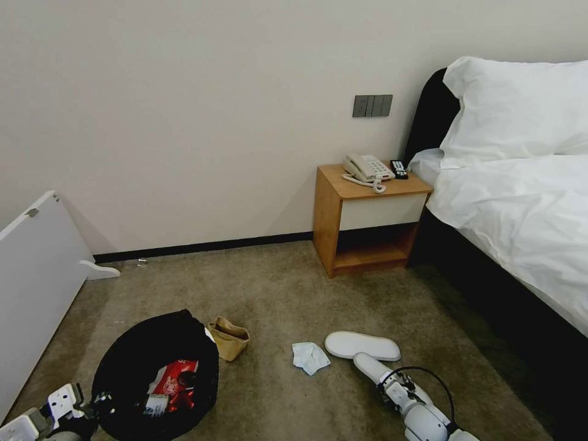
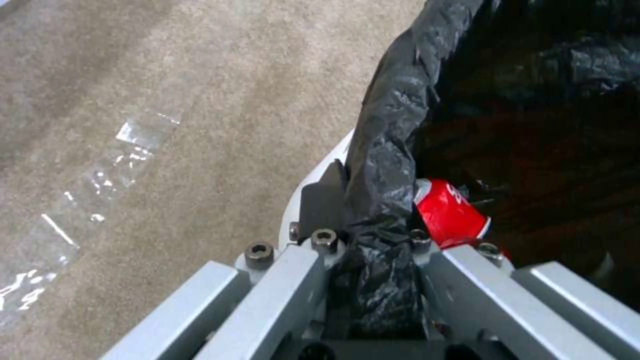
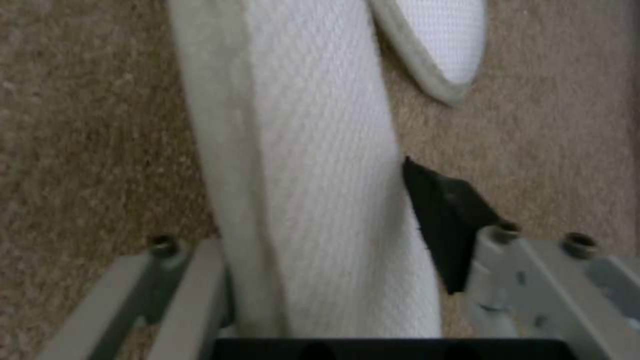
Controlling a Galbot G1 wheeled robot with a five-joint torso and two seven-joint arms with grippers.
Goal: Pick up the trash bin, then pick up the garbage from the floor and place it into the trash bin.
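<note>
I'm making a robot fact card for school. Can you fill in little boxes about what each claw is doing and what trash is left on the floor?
left claw: shut on the trash bin rim and its black bag
right claw: closing on a slipper
in the bin: red can, red packet
on the floor: other slipper, tissue, brown paper bag
nearby: nightstand, bed

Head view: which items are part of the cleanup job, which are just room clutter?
Job:
trash bin, held at the rim by left gripper
slipper in right gripper
second slipper
tissue
brown paper bag

Just there:
nightstand
telephone
bed
white board
</note>
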